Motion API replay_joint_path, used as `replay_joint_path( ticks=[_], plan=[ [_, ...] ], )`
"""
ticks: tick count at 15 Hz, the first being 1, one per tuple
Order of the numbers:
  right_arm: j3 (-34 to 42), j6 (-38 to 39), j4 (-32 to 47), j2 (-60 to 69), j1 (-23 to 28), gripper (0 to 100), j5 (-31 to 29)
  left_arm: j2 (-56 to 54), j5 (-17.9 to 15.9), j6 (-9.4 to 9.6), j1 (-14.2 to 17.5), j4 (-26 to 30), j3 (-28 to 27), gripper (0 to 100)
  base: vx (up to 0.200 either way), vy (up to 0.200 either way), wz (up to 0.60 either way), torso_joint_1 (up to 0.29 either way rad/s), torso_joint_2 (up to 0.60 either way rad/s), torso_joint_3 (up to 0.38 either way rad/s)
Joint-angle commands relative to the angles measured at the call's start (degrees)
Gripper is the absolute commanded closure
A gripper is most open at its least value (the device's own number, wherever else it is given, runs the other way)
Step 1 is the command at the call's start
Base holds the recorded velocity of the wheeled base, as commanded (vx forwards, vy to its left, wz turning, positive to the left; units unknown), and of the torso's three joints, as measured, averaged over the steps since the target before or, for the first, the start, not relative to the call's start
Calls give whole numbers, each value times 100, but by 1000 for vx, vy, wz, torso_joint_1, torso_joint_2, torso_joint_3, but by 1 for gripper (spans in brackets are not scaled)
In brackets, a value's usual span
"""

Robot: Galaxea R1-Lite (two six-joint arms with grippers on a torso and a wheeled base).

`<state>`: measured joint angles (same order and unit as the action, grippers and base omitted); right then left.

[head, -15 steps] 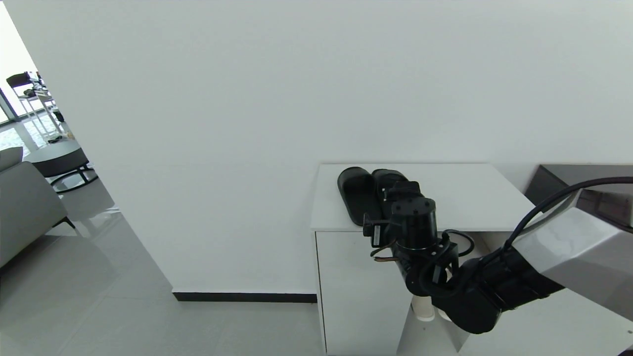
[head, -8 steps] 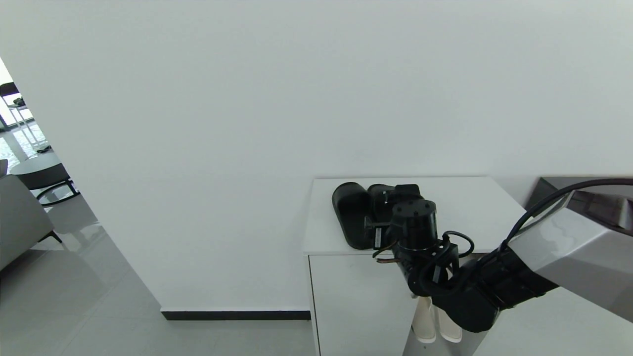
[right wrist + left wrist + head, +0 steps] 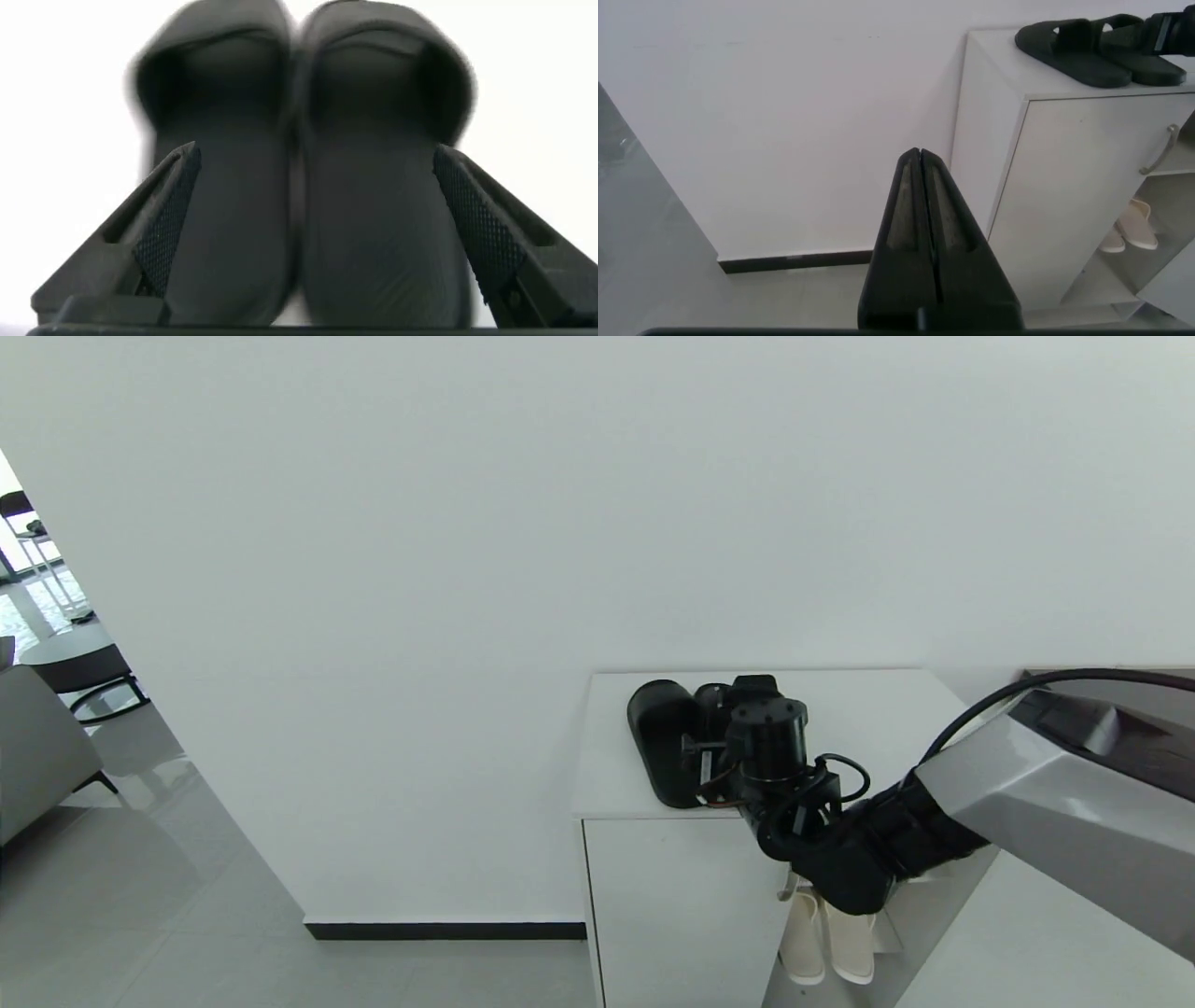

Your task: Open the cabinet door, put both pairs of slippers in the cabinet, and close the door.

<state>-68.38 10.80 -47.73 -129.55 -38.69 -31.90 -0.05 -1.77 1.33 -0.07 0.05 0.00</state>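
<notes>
Fingers of the right gripper stand apart astride the black slippers; advance toward twelve o'clock, then pinch both together

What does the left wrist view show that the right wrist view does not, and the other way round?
Left wrist view, not the right wrist view: the left gripper, shut, the front of the cabinet with its handle, the pale slippers on a shelf inside, and the floor.
Right wrist view, not the left: that the right gripper is open, one finger on each side of the pair.
Both: the black slippers lying side by side on the white cabinet top.
</notes>
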Motion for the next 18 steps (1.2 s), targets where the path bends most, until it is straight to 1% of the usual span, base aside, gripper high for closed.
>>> replay_joint_path(
  ticks=[1, 4, 7, 9, 16, 18],
  plan=[
    [-633, 1, 404, -343, 108, 0, 88, 5, 1, -1, -1, 4, 0, 100, 0, 0, 0, 0, 0, 0],
    [-1538, -8, 897, -782, 213, 0, 88, 5, 1, -1, -1, 4, 0, 100, 0, 0, 0, 0, 0, 0],
    [-2136, -8, 1292, -1064, 319, 0, 158, 5, 1, -1, -1, -5, 0, 100, 0, 0, 0, 0, 0, 0],
    [-2479, -17, 1406, -1248, 398, 0, 167, 5, 1, -1, -1, -5, 0, 100, 0, 0, 0, 0, 0, 0],
    [-3103, -34, 1477, -1512, 538, 0, 167, 5, 1, -1, -1, 4, 0, 100, 0, 0, 0, 0, 0, 0],
    [-3261, -166, 1477, -1609, 547, 0, 167, 5, 1, -1, -1, -5, 0, 100, 0, 0, 0, 0, 0, 0]
  ],
)
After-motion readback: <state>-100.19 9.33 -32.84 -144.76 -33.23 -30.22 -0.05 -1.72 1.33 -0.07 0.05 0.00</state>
